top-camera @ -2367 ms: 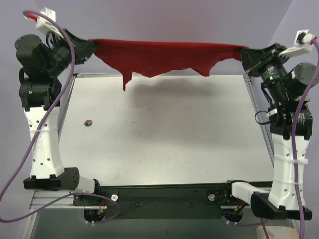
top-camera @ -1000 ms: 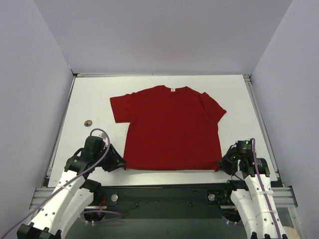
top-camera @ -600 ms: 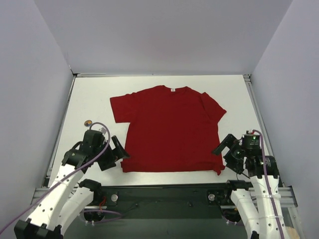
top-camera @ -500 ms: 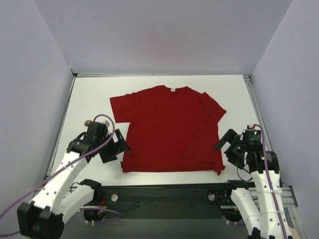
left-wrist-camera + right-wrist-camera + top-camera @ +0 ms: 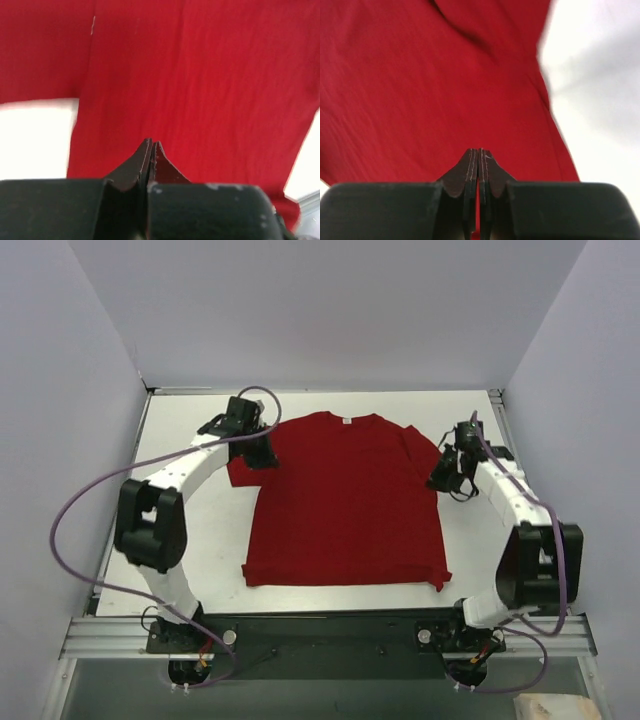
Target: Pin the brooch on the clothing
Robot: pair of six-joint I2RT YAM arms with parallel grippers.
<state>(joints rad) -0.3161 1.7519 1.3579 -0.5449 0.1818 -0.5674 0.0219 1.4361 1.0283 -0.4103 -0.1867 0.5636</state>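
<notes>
From above: the dark red T-shirt (image 5: 345,510) lies flat on the white table (image 5: 480,540), collar and its small white label (image 5: 347,421) toward the far wall, hem toward the arm bases. The left gripper (image 5: 260,452) is down over the left sleeve and the right gripper (image 5: 441,478) over the right sleeve. From up here I cannot tell whether either pair of fingers is together. The brooch can't be made out in any of the 3 views; the left arm crosses the bare strip left of the shirt. There is open table on both sides of the shirt and a narrow band beyond the collar, and walls close in on 3 sides. The right hem corner curls up slightly.

Left wrist: the left gripper (image 5: 151,146) has its 2 fingers pressed tight together, tips low over red cloth (image 5: 200,75), and no fold shows between them. White table (image 5: 35,135) shows at the left, with a sliver at the lower right. The picture is soft.

Right wrist: the right gripper (image 5: 479,152) is pinched flat too, with nothing caught at the tips. The shirt (image 5: 420,75) fills the left of the view, and its edge runs diagonally to blurred white table (image 5: 600,100) on the right.
</notes>
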